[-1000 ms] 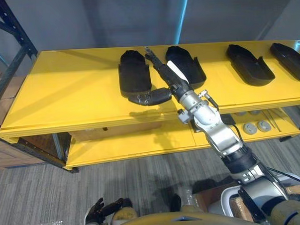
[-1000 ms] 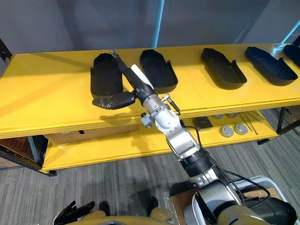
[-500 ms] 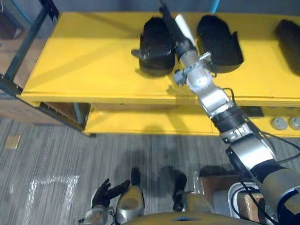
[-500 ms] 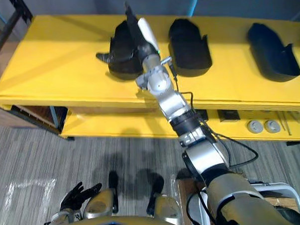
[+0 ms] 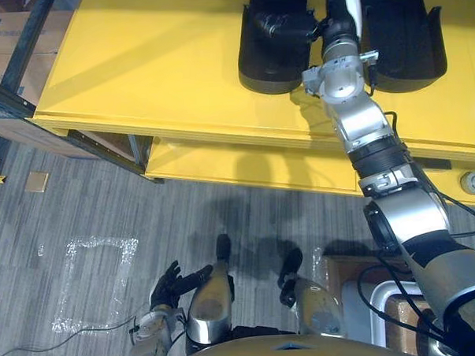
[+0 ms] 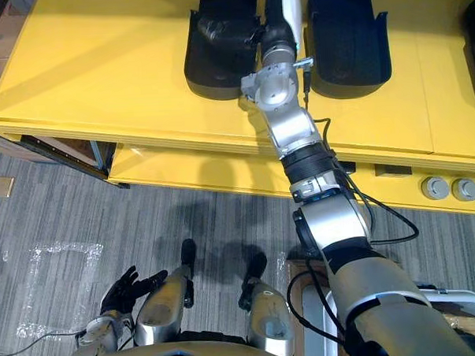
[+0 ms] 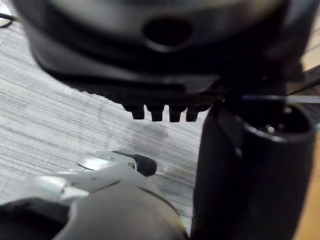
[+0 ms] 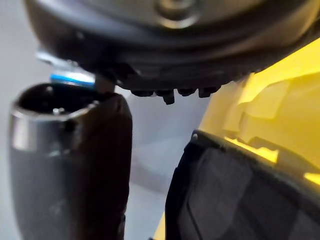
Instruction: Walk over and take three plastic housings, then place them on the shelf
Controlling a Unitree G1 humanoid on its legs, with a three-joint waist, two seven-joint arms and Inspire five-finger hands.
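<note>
Yellow shelf (image 5: 138, 64) runs across the frame's top, closer than a second ago because the head has swung in. The right hand (image 5: 335, 24), upper centre, lay between two housings then. Now it leans on the left housing (image 5: 268, 66), a dark part of it across the shell; whether it grips, I cannot tell. That housing sits on the shelf, so the first pick looks barely begun. The left hand (image 5: 177, 281) hangs lower left, fingers loosely spread.
</note>
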